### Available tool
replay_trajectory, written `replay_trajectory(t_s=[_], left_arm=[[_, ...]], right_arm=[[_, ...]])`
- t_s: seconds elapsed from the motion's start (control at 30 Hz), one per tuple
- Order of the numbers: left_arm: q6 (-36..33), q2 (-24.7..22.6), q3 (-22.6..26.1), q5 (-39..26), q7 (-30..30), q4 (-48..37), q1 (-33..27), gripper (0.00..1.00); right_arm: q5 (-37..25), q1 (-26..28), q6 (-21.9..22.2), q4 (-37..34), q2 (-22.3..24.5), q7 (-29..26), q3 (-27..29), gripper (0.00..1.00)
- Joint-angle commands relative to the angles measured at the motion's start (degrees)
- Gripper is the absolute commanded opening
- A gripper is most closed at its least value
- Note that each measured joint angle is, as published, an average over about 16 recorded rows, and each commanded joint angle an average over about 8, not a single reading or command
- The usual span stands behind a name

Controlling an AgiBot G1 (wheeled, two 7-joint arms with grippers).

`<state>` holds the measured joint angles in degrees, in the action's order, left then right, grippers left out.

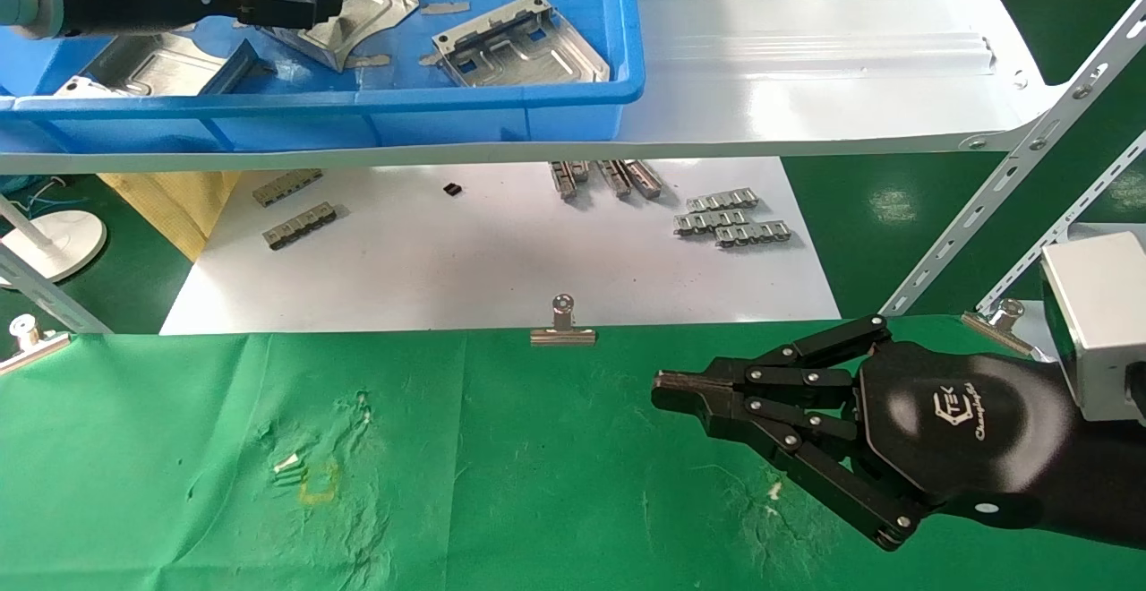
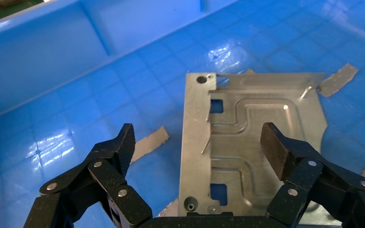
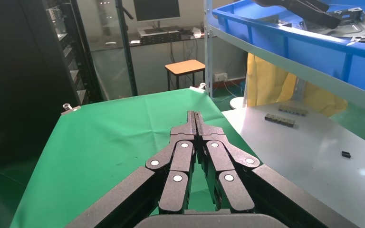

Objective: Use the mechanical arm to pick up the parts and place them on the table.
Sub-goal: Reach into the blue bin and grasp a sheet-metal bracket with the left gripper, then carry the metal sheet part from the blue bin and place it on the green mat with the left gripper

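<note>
Left gripper (image 2: 197, 147) spread wide over a stamped plate (image 2: 261, 142) in the blue bin (image 1: 501, 112), pads clear of it. Right gripper (image 1: 667, 389) pinched closed, empty, above the green table (image 1: 501, 483).

Bright light is thrown from above. White glare is seen on the glossy shelf (image 1: 806, 54) and on the blue bin (image 2: 52, 142) floor. Soft shadows are cast under the shelf. A shine is seen on the right gripper (image 1: 667, 387) palm.

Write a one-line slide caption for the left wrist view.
Left claw open above a silver stamped plate lying in the blue bin, one finger left of it, the other over its middle, not yet gripping.
</note>
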<state>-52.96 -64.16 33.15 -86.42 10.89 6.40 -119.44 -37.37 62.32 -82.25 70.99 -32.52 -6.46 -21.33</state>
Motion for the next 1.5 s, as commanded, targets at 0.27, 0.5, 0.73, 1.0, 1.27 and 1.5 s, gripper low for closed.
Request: replay_trajectory(t_s=[0.27,0.5,0.73,1.0,1.27,1.5], left_arm=[[0.9,-1.1,0.2,-0.4,-1.2,-3.6,-1.5,0.0],[0.1,-1.4,0.6,-0.9,-2.1,-4.6,-2.1,0.0],[-1.0,-1.5,0.9,-1.4,-2.8,-5.1,-2.9,0.0],[-1.2,-1.4,1.3,-2.0,-2.9,-5.8,-3.6,0.0],[-3.3,-0.7,0.2,-0.4,-3.6,-5.4,-4.0,0.0],[-12.0,1.1,-1.9,2.8,-6.4,-3.5,-4.9,0.0]], right_arm=[[0.0,0.0,0.0,0.0,0.0,0.0,0.0,0.0],[0.0,0.0,0.0,0.0,0.0,0.0,0.0,0.0],[0.0,0.0,0.0,0.0,0.0,0.0,0.0,0.1],[0.0,0.0,0.0,0.0,0.0,0.0,0.0,0.94],[0.0,0.0,0.0,0.0,0.0,0.0,0.0,1.0],[0.0,0.0,0.0,0.0,0.0,0.0,0.0,1.0]])
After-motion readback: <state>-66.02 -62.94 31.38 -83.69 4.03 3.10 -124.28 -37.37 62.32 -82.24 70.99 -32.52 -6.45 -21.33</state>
